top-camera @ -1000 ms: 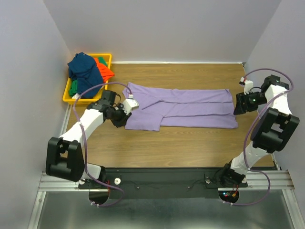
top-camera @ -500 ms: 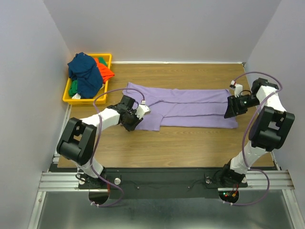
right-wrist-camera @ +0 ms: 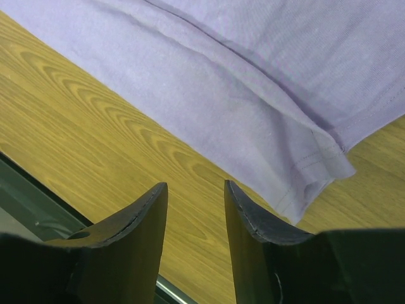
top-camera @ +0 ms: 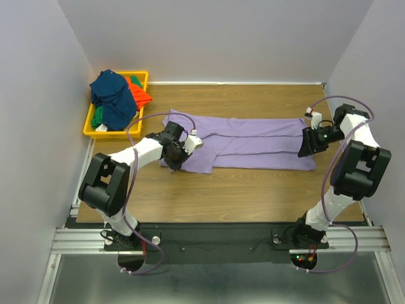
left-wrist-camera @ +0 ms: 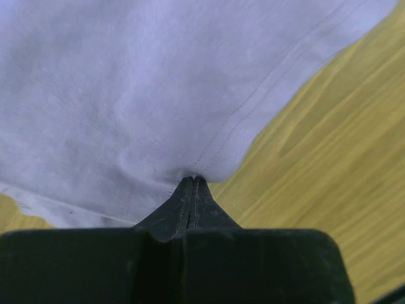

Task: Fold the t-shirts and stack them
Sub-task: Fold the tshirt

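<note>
shirt: purple, folded lengthwise, lying flat across the bench | left claw: jaws together, pinching shirt's near edge at its left end | right claw: jaws apart above shirt's right end, holding nothing | other shirts: heaped in bin, far-left corner

I am counting one lavender t-shirt, one navy t-shirt, one orange-red t-shirt, one green t-shirt, one yellow bin, one bench, my left end effector and right end effector making two.
</note>
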`<state>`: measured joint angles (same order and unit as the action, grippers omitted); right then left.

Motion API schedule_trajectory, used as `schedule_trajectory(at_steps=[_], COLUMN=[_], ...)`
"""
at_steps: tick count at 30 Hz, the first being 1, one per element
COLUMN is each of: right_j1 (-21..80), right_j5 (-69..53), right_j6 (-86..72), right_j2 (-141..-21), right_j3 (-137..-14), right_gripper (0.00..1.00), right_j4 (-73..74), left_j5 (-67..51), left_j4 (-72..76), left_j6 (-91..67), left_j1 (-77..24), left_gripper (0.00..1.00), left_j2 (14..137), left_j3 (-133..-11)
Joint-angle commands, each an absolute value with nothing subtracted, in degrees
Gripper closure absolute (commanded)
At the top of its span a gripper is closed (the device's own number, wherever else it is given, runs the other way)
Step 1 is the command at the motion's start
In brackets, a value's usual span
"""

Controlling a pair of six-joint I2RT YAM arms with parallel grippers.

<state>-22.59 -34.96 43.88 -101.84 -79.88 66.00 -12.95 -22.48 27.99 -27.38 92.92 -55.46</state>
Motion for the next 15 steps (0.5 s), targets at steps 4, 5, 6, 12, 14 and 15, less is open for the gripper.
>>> schedule_trajectory(at_steps=[4, 5, 6, 12, 14, 15], right_j1=[-22.6, -22.6, -22.6, -22.6, -22.6, -22.5], right_j5=[-35.5, -35.5, -35.6, -35.5, -35.4, -35.4], right_j6=[44.3, 44.3, 44.3, 44.3, 44.4, 44.5], right_j2=[-103.4, -103.7, -103.9, -104.9, -104.9, -104.9], right_j3=[-82.4, -82.5, -82.8, -83.5, -83.5, -83.4], right_gripper=[0.55, 0.55, 0.55, 0.55, 0.55, 0.55], right_j4=[66.1, 66.1, 66.1, 66.2, 66.4, 66.4], left_j5=[-18.1, -18.1, -18.0, -19.4, -19.9, -20.2], left_j4=[-32.9, -32.9, -32.9, -32.6, -32.6, -32.6], left_j6=[27.4, 27.7, 27.9, 28.0, 27.9, 27.9], left_j1=[-27.7, -27.5, -27.2, -24.1, -23.1, -22.7], left_gripper=[1.0, 1.0, 1.0, 1.0, 1.0, 1.0], left_j2=[93.1, 94.2, 95.3, 108.3, 110.9, 112.0], left_j3=[-72.1, -73.6, -75.2, -91.2, -95.0, -96.7])
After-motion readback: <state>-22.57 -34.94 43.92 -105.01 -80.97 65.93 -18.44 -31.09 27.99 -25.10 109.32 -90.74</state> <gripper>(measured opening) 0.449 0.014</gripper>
